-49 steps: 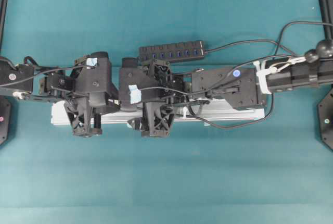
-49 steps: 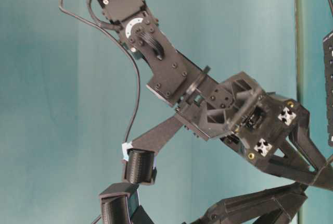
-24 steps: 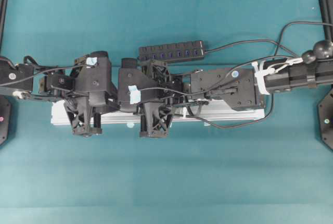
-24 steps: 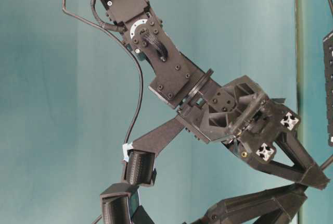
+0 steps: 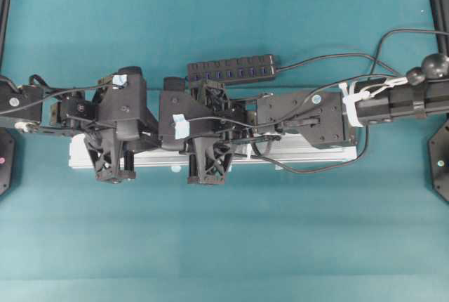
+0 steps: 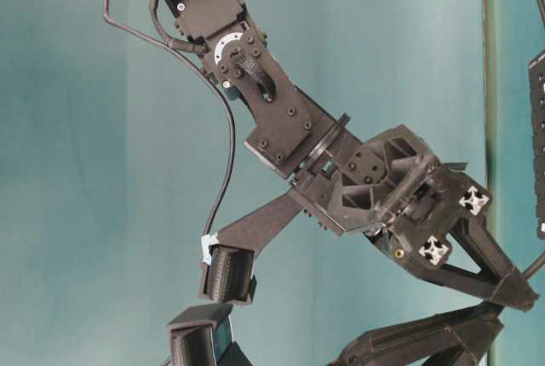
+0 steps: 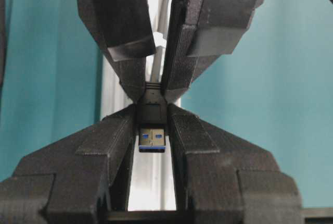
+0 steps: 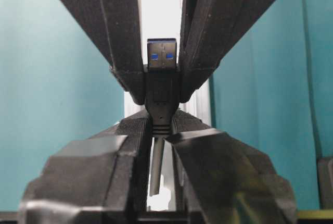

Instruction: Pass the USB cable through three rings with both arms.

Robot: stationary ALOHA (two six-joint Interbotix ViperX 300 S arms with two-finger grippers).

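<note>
Since a second ago the right pincer (image 8: pixel 162 112) has snapped shut from wide open, and the left arm's wrist has edged slightly toward nine o'clock overhead. Nearest in the left wrist view, the left pincer (image 7: pixel 152 117) has its ribbed wedge tips at either side of the plug (image 7: pixel 152 130), whose square metal mouth shows blue inside; whether those tips press or only flank it I cannot tell. Just beyond, at twelve o'clock, the right pincer's matte black wedges close on the plug's moulded rear, its thin cord (image 8: pixel 156 169) running back between the fingers (image 8: pixel 132 130). Beneath both lies the ridged silver rail (image 5: pixel 309 149), with one small translucent ring (image 5: pixel 248 152) on it. Farther, at twelve o'clock overhead, a black hub (image 5: pixel 231 69) with blue sockets rests on the teal tabletop (image 5: pixel 224 239).
</note>
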